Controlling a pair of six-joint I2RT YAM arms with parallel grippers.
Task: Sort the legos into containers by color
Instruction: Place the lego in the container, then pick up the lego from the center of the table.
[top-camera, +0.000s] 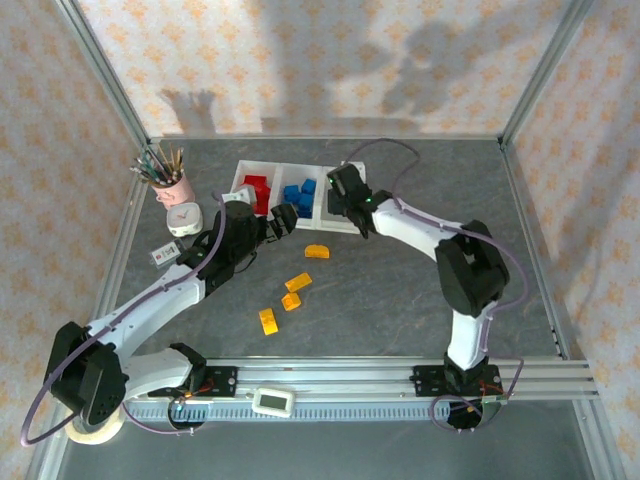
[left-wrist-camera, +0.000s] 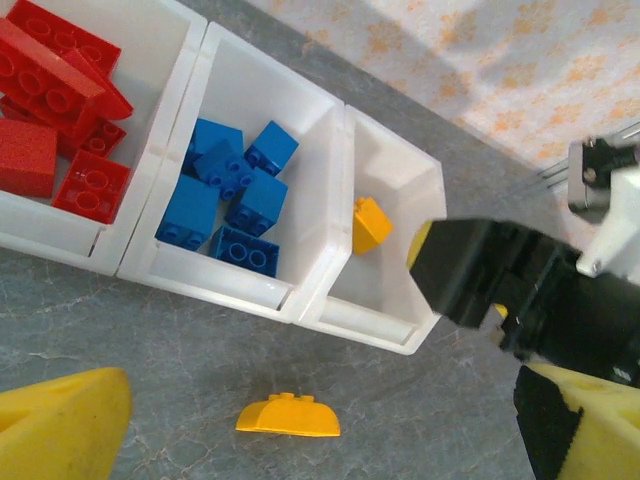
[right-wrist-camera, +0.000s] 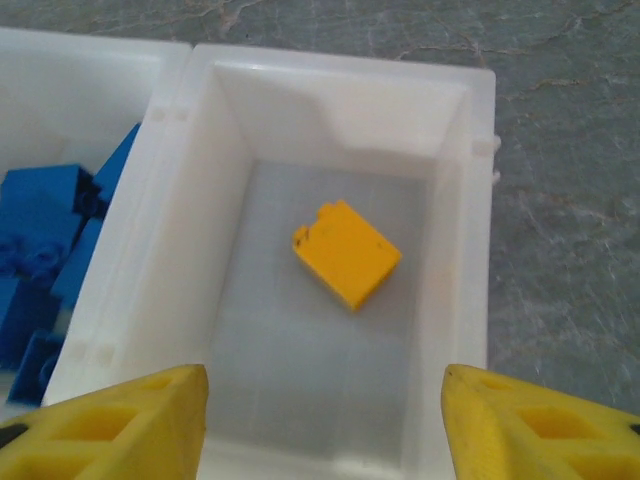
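1. Looking at the tray (top-camera: 290, 167), I judge the sort mostly done. The red legos (left-wrist-camera: 60, 100) fill one end compartment and the blue legos (left-wrist-camera: 235, 195) the middle one. No red or blue brick lies on the table (top-camera: 400, 290).
2. The yellow work is what remains. One yellow brick (right-wrist-camera: 347, 254) lies tilted on the floor of the other end compartment, straight below the right gripper (right-wrist-camera: 325, 415) and a little ahead of its fingertips.
3. The right gripper's jaws are spread wide and hold nothing; they hang over that compartment's near wall.
4. The left gripper (top-camera: 281, 221) is also wide apart and empty. A curved yellow brick (left-wrist-camera: 288, 416) sits on the table between its two fingertips, just short of the tray's front wall.
5. Three more yellow bricks lie behind the left jaws, toward the arm bases: one (top-camera: 298, 282), a second (top-camera: 291, 301) just beside it, and a third (top-camera: 268, 321) a little apart.
6. Counting: three compartments, and five yellow bricks, one binned and four loose. I count six blue. The reds number at least five, but their pile is cut off in the left wrist view and too small from above to count.
7. My guess is that the curved brick goes next.
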